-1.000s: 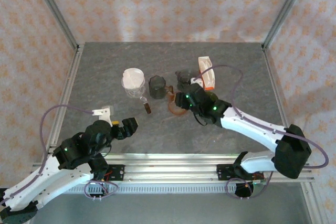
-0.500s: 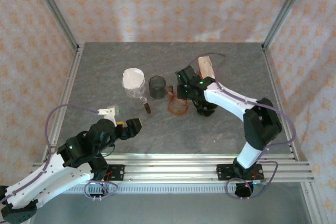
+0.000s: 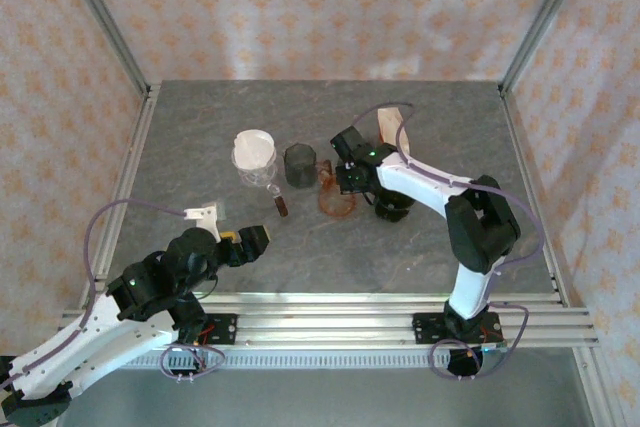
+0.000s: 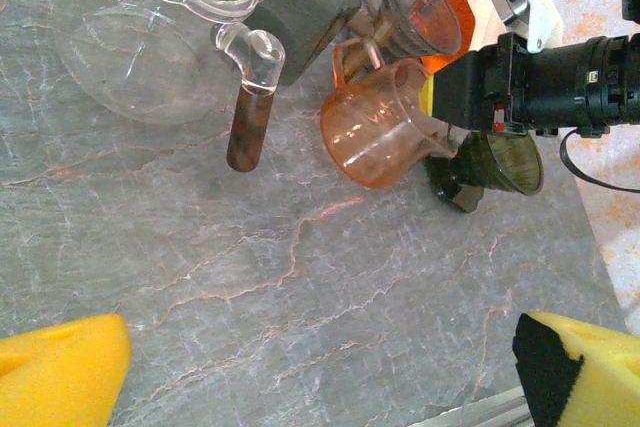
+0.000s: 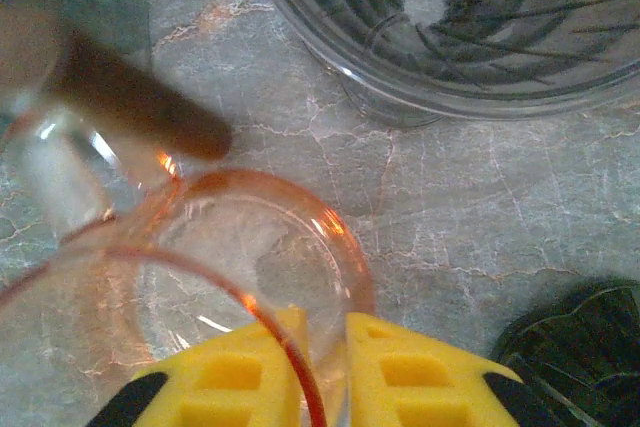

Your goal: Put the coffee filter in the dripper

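Top external: high behind the arm bases, angled down, whole table in frame. Left wrist: low, oblique, mid-range, facing the orange cup. Right wrist: very close over that cup's rim, looking down past the right fingers. All three share the cup.

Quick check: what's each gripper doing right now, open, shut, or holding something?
left gripper: open, nothing between its fingers.
right gripper: shut on the rim of the orange cup.

White arms, black joints, purple cables (yellow foam gripper pads).
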You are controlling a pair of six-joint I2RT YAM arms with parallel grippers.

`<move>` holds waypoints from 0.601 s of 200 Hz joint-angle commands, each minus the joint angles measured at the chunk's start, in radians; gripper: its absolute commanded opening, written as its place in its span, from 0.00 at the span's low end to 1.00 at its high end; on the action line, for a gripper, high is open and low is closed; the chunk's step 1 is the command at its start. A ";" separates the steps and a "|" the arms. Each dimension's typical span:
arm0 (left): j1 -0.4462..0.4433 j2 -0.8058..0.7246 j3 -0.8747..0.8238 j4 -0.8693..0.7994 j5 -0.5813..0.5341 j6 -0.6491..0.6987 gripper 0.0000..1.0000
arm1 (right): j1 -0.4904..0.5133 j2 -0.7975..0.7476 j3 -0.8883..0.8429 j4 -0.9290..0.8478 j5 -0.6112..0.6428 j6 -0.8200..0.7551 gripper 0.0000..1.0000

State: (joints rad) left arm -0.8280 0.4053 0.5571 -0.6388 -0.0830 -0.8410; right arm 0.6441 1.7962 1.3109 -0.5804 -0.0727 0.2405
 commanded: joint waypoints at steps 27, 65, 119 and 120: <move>0.012 -0.007 0.004 -0.008 -0.013 -0.012 0.99 | 0.021 -0.076 -0.042 -0.044 0.009 -0.020 0.03; 0.011 -0.011 0.006 -0.007 -0.013 -0.010 1.00 | 0.075 -0.178 -0.114 -0.080 0.071 -0.009 0.01; 0.012 -0.012 0.004 -0.005 -0.012 -0.008 0.99 | 0.244 -0.310 -0.186 -0.187 0.225 0.013 0.01; 0.012 -0.012 0.003 -0.004 -0.012 -0.008 0.99 | 0.251 -0.313 -0.188 -0.190 0.232 0.015 0.01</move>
State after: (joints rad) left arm -0.8280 0.4053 0.5571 -0.6388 -0.0830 -0.8410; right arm 0.8158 1.5524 1.1492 -0.6945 0.0315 0.2325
